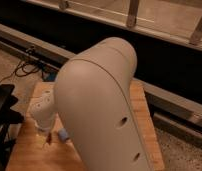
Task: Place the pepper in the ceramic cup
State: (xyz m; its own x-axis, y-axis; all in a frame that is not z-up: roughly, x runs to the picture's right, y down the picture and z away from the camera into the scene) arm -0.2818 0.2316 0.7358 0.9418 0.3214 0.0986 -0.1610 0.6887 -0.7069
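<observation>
Camera view: jaws indistinct below wrist (41, 111), over wooden table (141, 127)

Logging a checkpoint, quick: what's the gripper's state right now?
Gripper: low over the wooden table at its left side, beside a small blue object; open or closed cannot be told.

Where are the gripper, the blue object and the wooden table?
gripper (46, 138): camera view, lower left above the table, point at its tip.
blue object (63, 134): camera view, point on its middle.
wooden table (142, 116): camera view, point on its bare right part.
</observation>
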